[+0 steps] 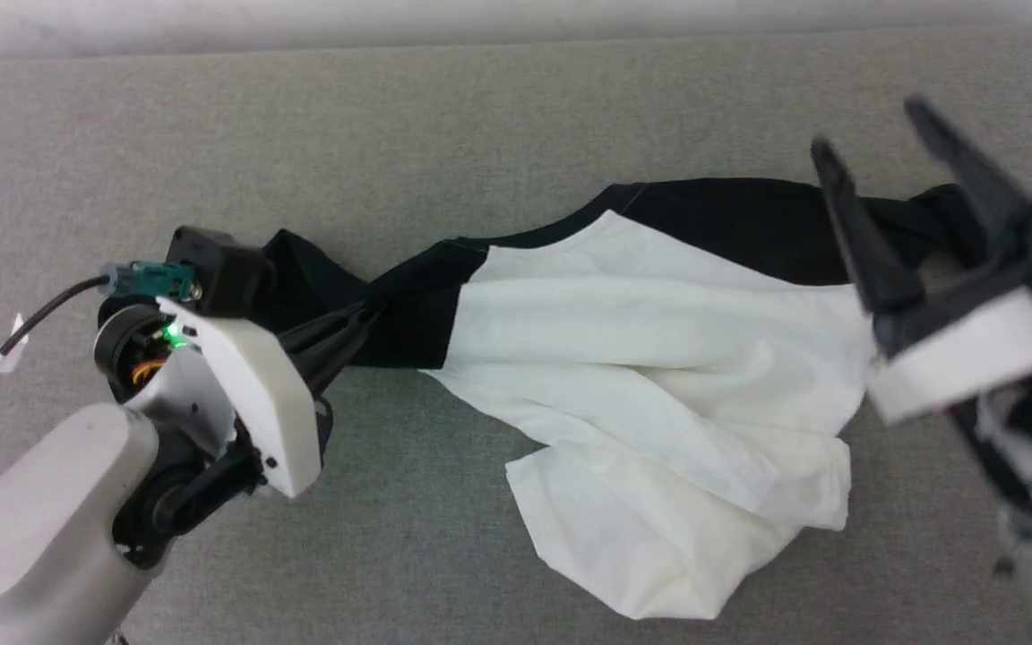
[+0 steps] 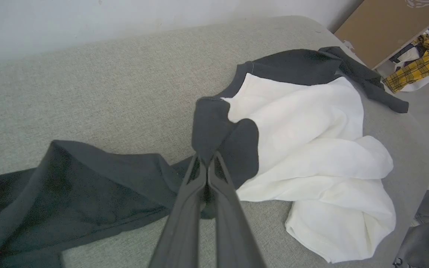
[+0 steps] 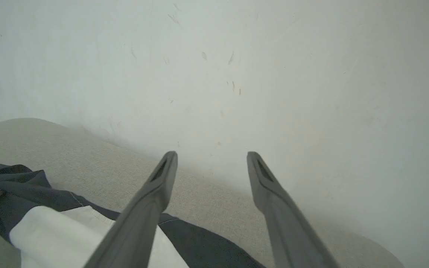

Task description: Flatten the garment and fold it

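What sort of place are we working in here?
Probably an indoor clothes-folding workspace: a grey fabric-covered surface against a plain white wall, with a cardboard box and a heap of other clothes beside it.

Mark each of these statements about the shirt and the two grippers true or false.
1. The left gripper is shut on black cloth of the shirt. True.
2. The right gripper is clamped on the shirt's white part. False: its fingers stand wide apart and hold nothing.
3. The shirt lies flat and neatly folded. False: it is crumpled, with the white body bunched into loose folds.
4. The shirt rests on a grey cushion. True.
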### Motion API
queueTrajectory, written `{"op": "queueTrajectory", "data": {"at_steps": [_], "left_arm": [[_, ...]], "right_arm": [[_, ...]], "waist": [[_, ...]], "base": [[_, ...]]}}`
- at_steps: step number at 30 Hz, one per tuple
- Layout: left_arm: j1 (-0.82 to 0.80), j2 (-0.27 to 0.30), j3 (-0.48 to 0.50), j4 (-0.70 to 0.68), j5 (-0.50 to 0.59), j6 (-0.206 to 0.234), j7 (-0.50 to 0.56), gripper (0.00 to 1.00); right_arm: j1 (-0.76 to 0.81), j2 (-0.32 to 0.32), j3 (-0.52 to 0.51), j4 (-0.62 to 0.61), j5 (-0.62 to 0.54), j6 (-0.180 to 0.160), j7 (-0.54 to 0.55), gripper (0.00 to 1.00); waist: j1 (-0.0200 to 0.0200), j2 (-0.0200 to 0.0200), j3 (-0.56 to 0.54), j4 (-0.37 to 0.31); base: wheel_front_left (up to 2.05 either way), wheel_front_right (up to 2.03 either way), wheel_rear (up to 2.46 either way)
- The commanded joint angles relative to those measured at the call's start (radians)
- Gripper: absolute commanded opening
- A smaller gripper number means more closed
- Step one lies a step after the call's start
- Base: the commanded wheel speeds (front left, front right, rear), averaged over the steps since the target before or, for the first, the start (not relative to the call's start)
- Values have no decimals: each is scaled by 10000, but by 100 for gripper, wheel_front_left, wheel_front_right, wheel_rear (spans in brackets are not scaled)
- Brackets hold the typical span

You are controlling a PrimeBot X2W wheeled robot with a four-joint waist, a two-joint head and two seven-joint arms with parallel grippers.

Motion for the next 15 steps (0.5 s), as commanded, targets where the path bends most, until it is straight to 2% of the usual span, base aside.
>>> {"op": "queueTrajectory", "data": {"at_steps": [1, 4, 7, 11, 15], "left_arm": [[-164, -118, 25, -126, 30, 2, -23, 0], [-576, -287, 4, -405, 117, -101, 48, 0], [-986, -464, 1, -546, 194, -192, 94, 0], [-1515, -719, -28, -587, 346, -349, 68, 0], [-1894, -927, -100, -419, 455, -505, 22, 0]], "right_arm": [[-695, -329, 103, 144, 226, -9, 431, 100], [-2387, -1659, 952, 906, 752, -9, 2131, 100], [-3772, -2393, 1546, 1917, 1546, -9, 3665, 100], [-5002, -2997, 2235, 3109, 2256, -9, 4887, 100], [-5491, -3533, 3086, 3881, 2662, -9, 5494, 100]], "waist": [[3, 0, 344, 185], [3, 0, 871, 394], [3, 0, 1413, 593], [3, 0, 2114, 881], [3, 0, 2532, 1104]], "base": [[0, 0, 0], [0, 0, 0], [0, 0, 0], [0, 0, 0], [0, 0, 0]]}}
